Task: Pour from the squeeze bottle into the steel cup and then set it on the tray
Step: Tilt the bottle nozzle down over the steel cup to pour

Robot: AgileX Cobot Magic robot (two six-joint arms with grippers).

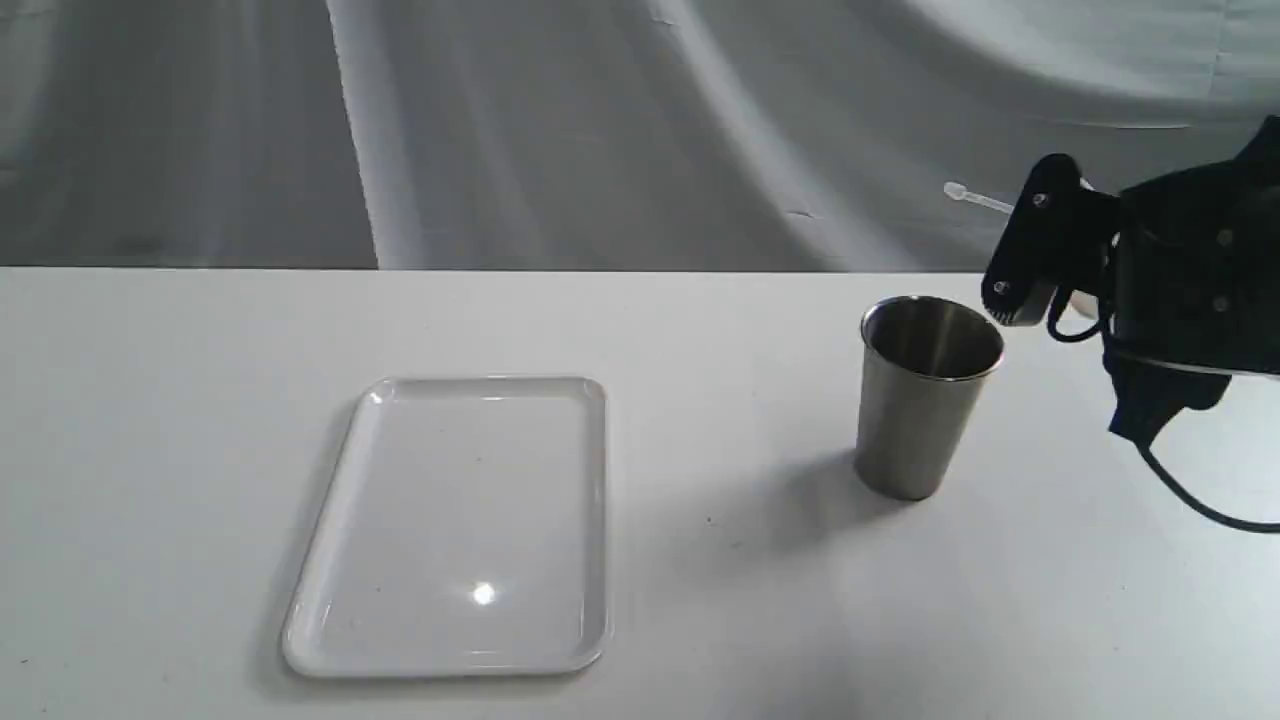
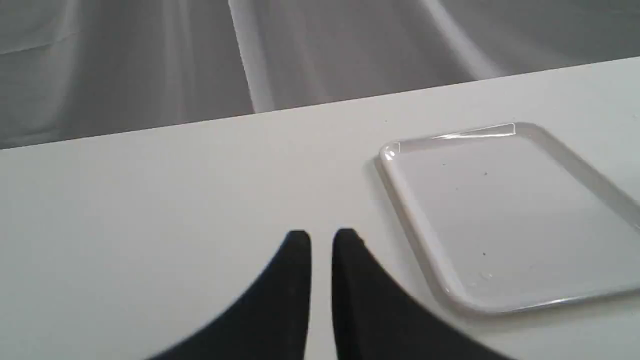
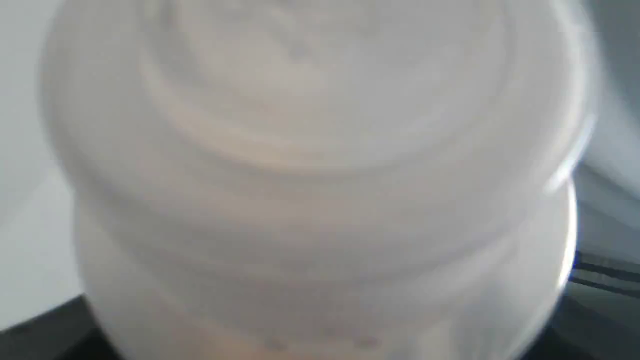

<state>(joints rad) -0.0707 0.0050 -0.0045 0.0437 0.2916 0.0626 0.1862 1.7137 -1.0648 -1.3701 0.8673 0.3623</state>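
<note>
Plastic is all my right wrist view gives me: the squeeze bottle (image 3: 320, 180) sits so close that its pale, translucent wall fills the picture as a blur. I cannot make out its nozzle or any liquid there. My right jaws are closed around that bottle and hold it up off the bench (image 1: 150, 450), out at the right side of the scene.

From the exterior view the bottle's body is almost wholly hidden behind my dark right arm (image 1: 1190, 270). Only its thin cap strap (image 1: 975, 200) pokes out sideways, higher than the rim of the cup (image 1: 925, 400). The cup stands upright on the bench just beside and below my right jaws, apart from them, its mouth open upward. I cannot tell whether anything is in it.

The tray (image 1: 450, 500) lies flat on the bench well to the left of the cup, glossy, with a bright spot of light near its front end.

My left jaws are held well above bare bench just beside the tray's near corner. They are drawn nearly together, a thin slit between the two dark tips, with nothing gripped. Grey draped cloth (image 1: 500, 130) hangs behind the bench.
</note>
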